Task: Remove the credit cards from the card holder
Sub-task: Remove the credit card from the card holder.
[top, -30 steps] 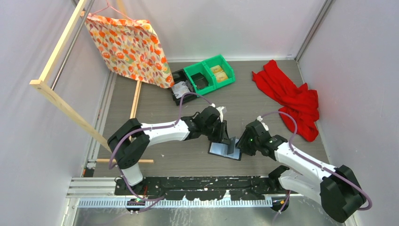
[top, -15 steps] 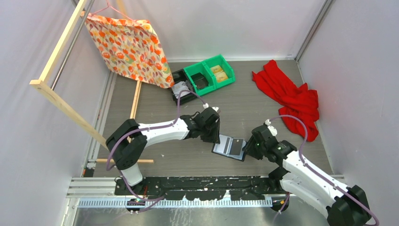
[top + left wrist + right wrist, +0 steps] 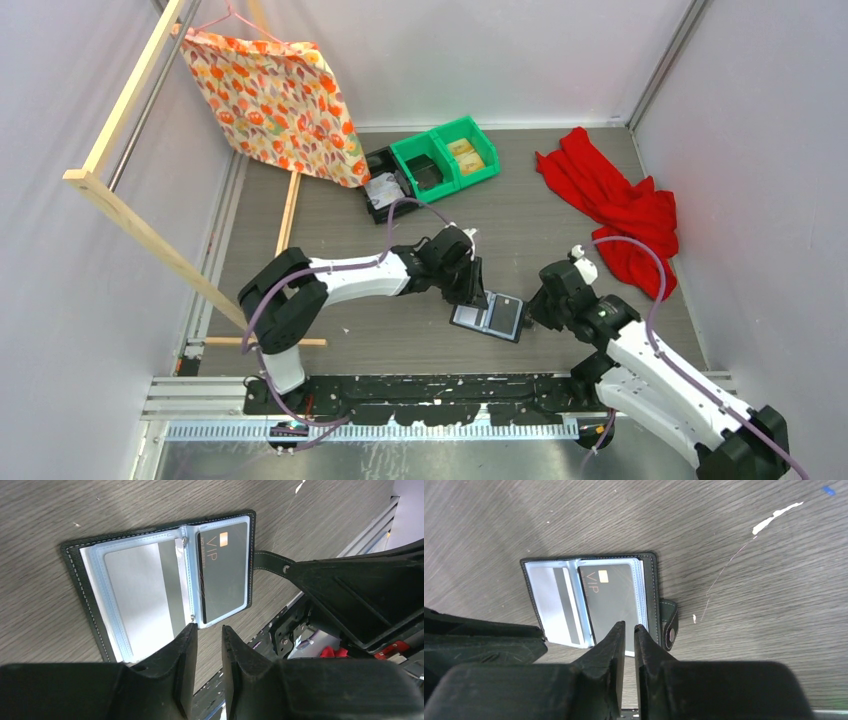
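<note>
The black card holder (image 3: 487, 318) lies open and flat on the table between my two grippers. In the left wrist view its left sleeve holds a pale grey card (image 3: 140, 597) with a darker stripe. Its right sleeve holds a dark card marked VIP (image 3: 225, 575). The snap tab (image 3: 669, 622) sticks out on the right. My left gripper (image 3: 478, 292) hovers at the holder's far left edge, jaws a little apart and empty (image 3: 209, 627). My right gripper (image 3: 537, 312) sits just right of the holder, jaws almost together and empty (image 3: 629, 625).
Green bins (image 3: 447, 155) and a black bin (image 3: 385, 185) stand at the back. A red cloth (image 3: 620, 210) lies at the right. A patterned cloth (image 3: 275, 100) hangs from a wooden frame (image 3: 140, 235) at the left. A black rail (image 3: 420, 400) runs along the near edge.
One second ago both grippers were open at the holder with one flap standing up. Now it lies flat and open, and the right arm has drawn back to the right.
</note>
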`<control>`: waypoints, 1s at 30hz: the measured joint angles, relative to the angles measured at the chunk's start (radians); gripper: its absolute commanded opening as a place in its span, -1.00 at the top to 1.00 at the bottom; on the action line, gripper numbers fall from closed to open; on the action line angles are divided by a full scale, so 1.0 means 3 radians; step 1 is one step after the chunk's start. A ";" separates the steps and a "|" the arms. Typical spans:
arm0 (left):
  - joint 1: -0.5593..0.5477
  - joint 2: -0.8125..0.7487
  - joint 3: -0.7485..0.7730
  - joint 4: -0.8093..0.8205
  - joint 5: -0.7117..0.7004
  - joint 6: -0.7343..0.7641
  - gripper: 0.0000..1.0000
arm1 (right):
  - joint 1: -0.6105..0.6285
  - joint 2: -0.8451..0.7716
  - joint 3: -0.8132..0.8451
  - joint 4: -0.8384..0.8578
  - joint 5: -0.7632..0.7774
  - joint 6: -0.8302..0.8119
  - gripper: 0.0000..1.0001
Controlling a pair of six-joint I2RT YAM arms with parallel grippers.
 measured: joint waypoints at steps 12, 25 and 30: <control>0.0047 0.0334 0.0086 0.0280 0.0244 -0.0263 0.48 | 0.0000 0.0683 -0.0088 0.0520 -0.0014 0.0005 0.93; 0.0177 0.0554 0.0220 0.0275 0.0359 -0.0257 0.38 | -0.0001 0.0950 -0.0231 0.0908 -0.0109 0.0005 0.93; 0.0223 0.0557 0.0217 0.0284 0.0393 -0.0261 0.38 | -0.0001 0.1006 -0.0254 0.1071 -0.0159 0.0006 0.93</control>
